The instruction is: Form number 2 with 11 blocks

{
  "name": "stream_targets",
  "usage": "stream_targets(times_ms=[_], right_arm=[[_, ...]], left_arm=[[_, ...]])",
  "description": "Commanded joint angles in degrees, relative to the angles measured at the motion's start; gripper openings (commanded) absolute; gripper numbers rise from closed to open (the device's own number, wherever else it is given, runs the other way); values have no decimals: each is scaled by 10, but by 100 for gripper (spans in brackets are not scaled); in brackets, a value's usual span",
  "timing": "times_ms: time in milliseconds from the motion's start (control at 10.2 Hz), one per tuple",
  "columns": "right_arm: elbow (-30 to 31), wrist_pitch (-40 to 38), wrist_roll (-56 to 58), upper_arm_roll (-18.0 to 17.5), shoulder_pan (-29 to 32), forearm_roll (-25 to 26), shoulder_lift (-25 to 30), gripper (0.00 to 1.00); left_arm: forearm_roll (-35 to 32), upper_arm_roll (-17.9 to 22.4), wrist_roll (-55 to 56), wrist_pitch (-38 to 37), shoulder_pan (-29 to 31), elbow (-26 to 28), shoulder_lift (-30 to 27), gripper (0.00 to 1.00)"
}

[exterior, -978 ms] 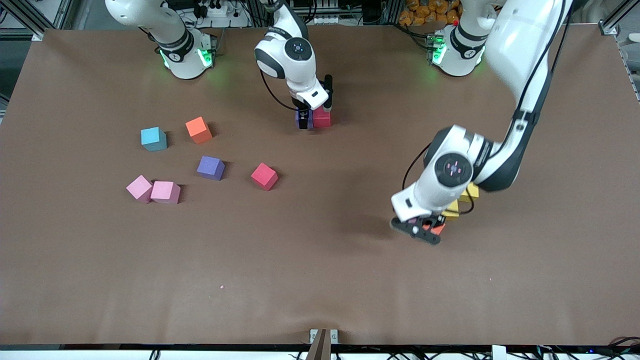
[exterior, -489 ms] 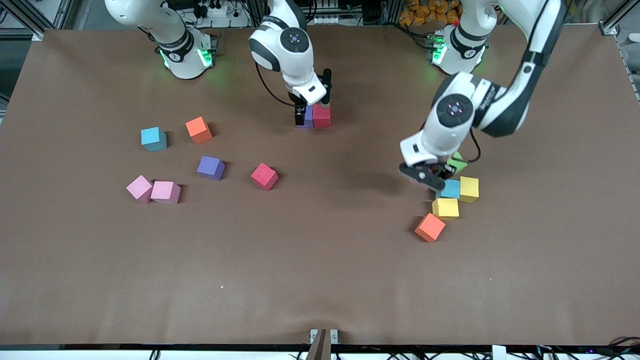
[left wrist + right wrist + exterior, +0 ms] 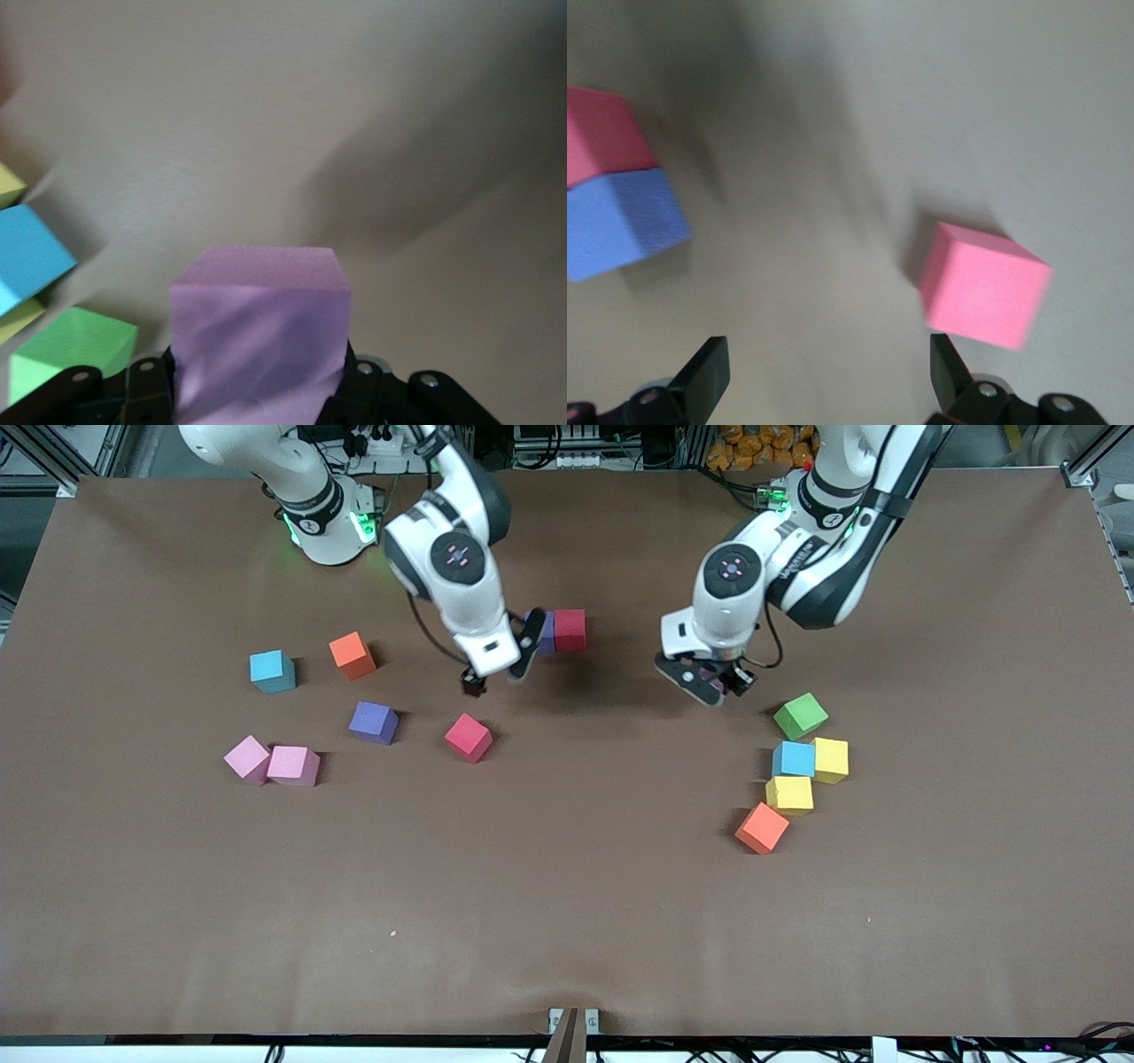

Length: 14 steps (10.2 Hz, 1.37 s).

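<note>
The left gripper (image 3: 706, 682) is clamped on a pink block (image 3: 259, 341), up over the counter (image 3: 567, 921) between the started pair and the green cube (image 3: 800, 716). That pair, a purple block (image 3: 547, 631) touching a red block (image 3: 570, 630), begins the number 2. The right gripper (image 3: 498, 671) hangs with jaws wide above another red block (image 3: 468, 737), at about 3 o'clock from the second purple block (image 3: 373, 722). Next, probably: set the pink one flush against the pair, without nudging it
</note>
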<state>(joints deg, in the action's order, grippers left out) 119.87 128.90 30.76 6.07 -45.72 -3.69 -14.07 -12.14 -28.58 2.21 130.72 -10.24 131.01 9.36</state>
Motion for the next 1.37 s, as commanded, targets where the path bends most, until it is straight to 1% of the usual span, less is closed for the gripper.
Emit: stream_targets(times_ms=[0,98,294,489,685,783,978,1174,1272], right_arm=[[-61,-11,-3,-8,35,4,-48,100],[-84,-12,-6,-8,52,4,-66,100],[-109,-6,-7,-8,96,-4,-95,100],[-144,-6,-11,-8,114,-5,-127,100],[-168,-3,-45,-8,119,-5,-153,100],[-181,-3,-54,-8,120,-5,-161,100],[-198,-2,-69,-8,129,-7,-171,100],[-237,-5,-96,-8,131,-6,-189,100],[-260,-8,-97,-8,145,-7,-199,100]], left_arm=[[5,-57,-11,16,8,14,2,15],[5,-83,-26,30,8,20,2,15],[5,-110,-34,105,3,57,5,15],[-20,-125,-40,149,0,65,41,15],[-82,-126,-40,171,-1,65,77,15],[-104,-126,-40,182,-3,66,82,15],[-109,-128,-40,184,-27,59,94,15],[-141,-128,-39,186,-35,50,113,14],[-159,-128,-35,186,-36,44,126,13]])
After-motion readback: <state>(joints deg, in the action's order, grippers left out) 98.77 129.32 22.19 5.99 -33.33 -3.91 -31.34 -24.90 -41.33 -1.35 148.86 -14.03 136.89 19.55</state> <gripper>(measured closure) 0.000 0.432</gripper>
